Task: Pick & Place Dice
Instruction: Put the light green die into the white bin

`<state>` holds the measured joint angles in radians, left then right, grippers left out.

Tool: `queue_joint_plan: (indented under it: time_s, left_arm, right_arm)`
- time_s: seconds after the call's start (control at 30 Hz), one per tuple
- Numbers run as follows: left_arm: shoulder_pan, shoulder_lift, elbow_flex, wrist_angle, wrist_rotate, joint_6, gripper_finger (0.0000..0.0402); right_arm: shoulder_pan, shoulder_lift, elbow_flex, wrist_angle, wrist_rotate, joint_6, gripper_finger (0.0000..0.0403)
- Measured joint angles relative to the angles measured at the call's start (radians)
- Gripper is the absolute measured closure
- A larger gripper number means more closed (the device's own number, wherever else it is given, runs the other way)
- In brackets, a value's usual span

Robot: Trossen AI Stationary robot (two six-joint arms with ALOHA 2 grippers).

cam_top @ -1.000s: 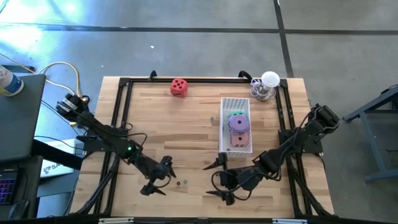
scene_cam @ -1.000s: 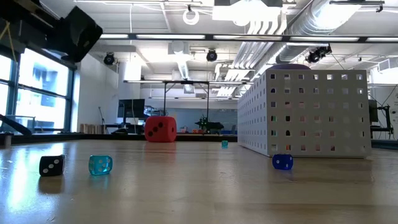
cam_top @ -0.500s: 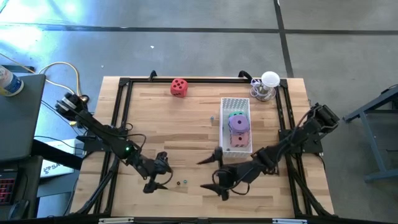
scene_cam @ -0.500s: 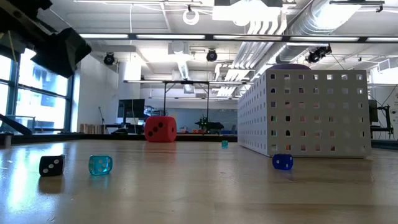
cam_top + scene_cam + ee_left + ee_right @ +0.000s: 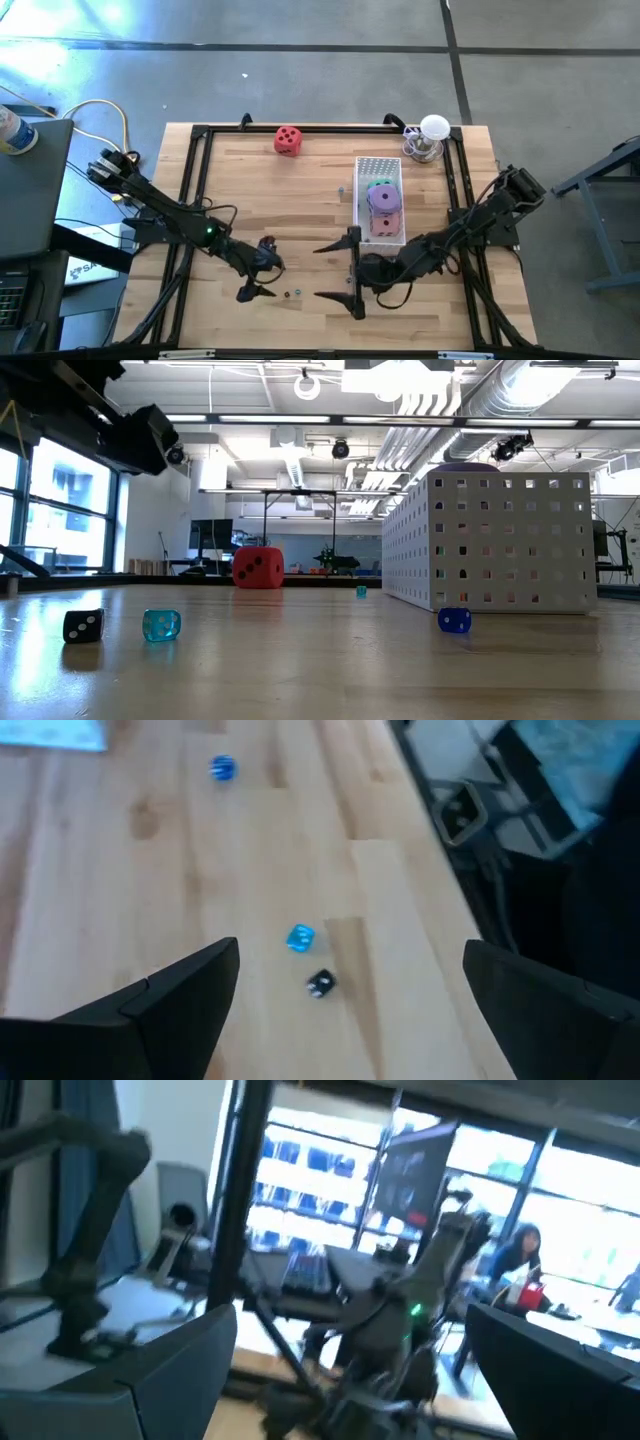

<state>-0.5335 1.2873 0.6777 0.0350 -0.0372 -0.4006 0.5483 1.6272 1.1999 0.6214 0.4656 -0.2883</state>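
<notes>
Red die (image 5: 287, 140) sits alone at the far side of the worktop (image 5: 260, 210), left of centre; in the low view it shows far back (image 5: 258, 568), well apart from everything else. White perforated box (image 5: 378, 200) stands right of centre; green die (image 5: 379, 184), purple die (image 5: 383, 198) and pink die (image 5: 384, 224) lie inside it in a row, green farthest, pink nearest. In the low view only the box wall (image 5: 500, 540) shows, with a purple top just above its rim.

Left gripper (image 5: 262, 269) is over the near-left part of the worktop, spread wide, holding nothing. Its wrist view looks down at a small light-blue die (image 5: 300, 938) and a small black die (image 5: 320, 983) just beside each other, and a small dark-blue die (image 5: 222, 767) well apart from them.

Right gripper (image 5: 340, 270) is over the near middle, just beside the box's near end, spread wide, holding nothing. Its wrist view looks across the room at the left arm.

A glass (image 5: 426, 140) stands at the far right corner.
</notes>
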Motion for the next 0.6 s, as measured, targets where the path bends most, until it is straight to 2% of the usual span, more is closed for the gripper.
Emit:
queue_joint_plan:
  time_s: [0.1, 0.17, 0.3, 0.43, 0.5, 0.6]
  left_arm:
    - [-0.014, 0.000, 0.000, 0.030, 0.027, 0.053, 0.0027]
    - [-0.027, 0.000, 0.001, 0.041, 0.027, 0.054, 0.0027]
    - [-0.081, 0.000, 0.001, 0.031, 0.031, -0.030, 0.0027]
    - [-0.183, 0.000, 0.001, 0.004, 0.094, -0.076, 0.0027]
    - [-0.237, 0.000, 0.001, -0.029, 0.057, -0.085, 0.0027]
    - [-0.319, 0.002, 0.001, -0.067, -0.089, -0.177, 0.0027]
  right_arm:
    - [-0.016, 0.000, 0.000, 0.025, 0.006, 0.020, 0.0019]
    - [-0.033, 0.000, 0.000, 0.025, 0.006, 0.090, 0.0019]
    - [-0.057, 0.000, 0.000, -0.016, 0.003, 0.235, 0.0019]
    - [-0.060, 0.000, 0.000, -0.108, -0.010, 0.306, 0.0019]
    - [-0.062, 0.000, 0.000, -0.108, -0.078, 0.324, 0.0019]
    - [-0.066, 0.000, 0.000, -0.081, -0.204, 0.341, 0.0019]
